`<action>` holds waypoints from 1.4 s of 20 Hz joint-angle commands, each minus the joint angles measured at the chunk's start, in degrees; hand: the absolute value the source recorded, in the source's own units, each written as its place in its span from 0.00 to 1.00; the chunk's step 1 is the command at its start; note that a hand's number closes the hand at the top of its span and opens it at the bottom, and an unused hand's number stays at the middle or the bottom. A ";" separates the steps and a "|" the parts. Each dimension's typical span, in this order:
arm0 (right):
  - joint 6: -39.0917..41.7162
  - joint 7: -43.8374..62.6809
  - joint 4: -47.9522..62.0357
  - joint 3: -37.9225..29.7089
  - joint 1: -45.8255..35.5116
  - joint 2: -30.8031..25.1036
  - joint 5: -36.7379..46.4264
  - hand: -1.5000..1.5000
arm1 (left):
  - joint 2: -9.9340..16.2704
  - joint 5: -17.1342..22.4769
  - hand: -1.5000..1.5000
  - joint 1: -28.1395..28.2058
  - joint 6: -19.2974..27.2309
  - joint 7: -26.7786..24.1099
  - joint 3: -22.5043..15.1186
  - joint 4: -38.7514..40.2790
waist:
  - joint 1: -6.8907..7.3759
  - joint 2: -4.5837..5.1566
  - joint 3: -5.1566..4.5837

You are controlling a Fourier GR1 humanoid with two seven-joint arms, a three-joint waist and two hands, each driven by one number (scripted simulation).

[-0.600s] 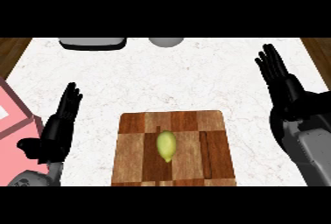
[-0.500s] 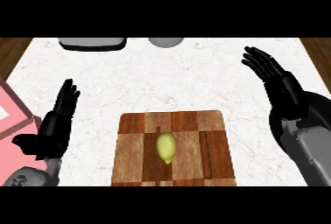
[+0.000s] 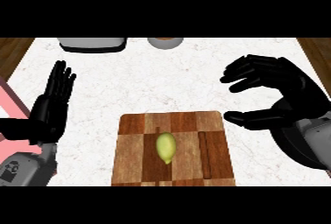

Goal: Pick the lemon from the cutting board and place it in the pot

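A yellow-green lemon [image 3: 166, 147] lies near the middle of the wooden cutting board [image 3: 135, 162] at the counter's front. My right hand [image 3: 284, 99] hovers to the right of the board, open, its fingers and thumb spread and pointing left, holding nothing. My left hand [image 3: 48, 112] rests open at the left, fingers up. A grey appliance [image 3: 91, 43] shows at the counter's far edge, top left, cut off by the view.
A small round grey vessel [image 3: 165, 42] sits at the far edge, right of the appliance. A pink object [image 3: 12, 111] lies at the left edge behind my left hand. Wooden floor shows past both far corners of the white counter.
My right hand has turned from fingers-up to fingers pointing left and has moved inward and nearer the board's right edge. The left hand shifted slightly. The lemon has not moved.
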 commanded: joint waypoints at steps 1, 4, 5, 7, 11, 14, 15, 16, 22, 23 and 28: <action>-3.19 -18.03 -0.47 4.09 4.39 -0.74 11.34 0.00 | 1.02 2.34 0.50 -2.07 -1.95 1.90 2.39 0.18 | -0.10 0.61 0.17; -6.51 -27.16 0.94 5.27 7.95 -2.22 17.10 0.00 | 1.26 3.20 0.50 -2.99 -3.34 2.62 3.52 0.66 | -0.41 0.40 0.07; -9.36 -27.40 1.41 7.08 9.32 -0.64 20.37 0.00 | 1.72 2.59 0.50 -2.09 -2.20 3.99 3.43 -1.49 | -0.02 0.21 0.05; -12.48 -27.49 1.85 7.01 11.13 -2.59 25.35 0.00 | 1.36 2.18 0.50 -1.71 -2.84 3.53 3.28 -1.16 | -0.33 0.13 0.02; -13.75 -16.37 -4.49 7.33 13.09 -5.86 33.77 0.00 | 0.40 1.72 0.50 -2.82 -3.49 2.54 4.45 1.88 | -1.32 -0.02 -0.10; -15.53 -5.05 -10.18 13.42 15.54 -3.16 45.09 0.00 | 0.93 0.25 0.50 -2.04 -2.06 3.45 4.26 -0.04 | -1.21 -0.35 -0.14; -14.78 -4.74 -10.75 13.69 16.44 -4.08 46.94 0.00 | 0.62 2.34 0.50 -2.39 -6.40 -0.15 6.60 5.39 | -1.57 -0.03 -0.18; -13.54 -0.66 -14.33 14.65 16.23 -3.19 49.55 0.00 | 0.82 1.27 0.50 -3.72 -4.99 3.22 5.34 3.45 | -1.40 -0.14 -0.13; -9.62 9.40 -17.00 20.42 21.01 1.72 63.33 0.00 | 1.13 1.31 0.50 -4.62 -6.42 5.24 8.14 2.37 | -0.61 0.00 -0.07; -5.70 14.04 -17.69 21.02 18.46 6.00 63.94 0.00 | -2.07 -0.40 0.50 -4.28 -5.68 3.96 5.65 3.33 | -0.53 0.07 -0.08; -6.70 14.90 -9.86 22.36 20.01 10.74 70.04 0.00 | -1.51 -1.55 0.50 -4.02 -8.39 2.25 8.96 5.59 | -0.38 0.21 -0.05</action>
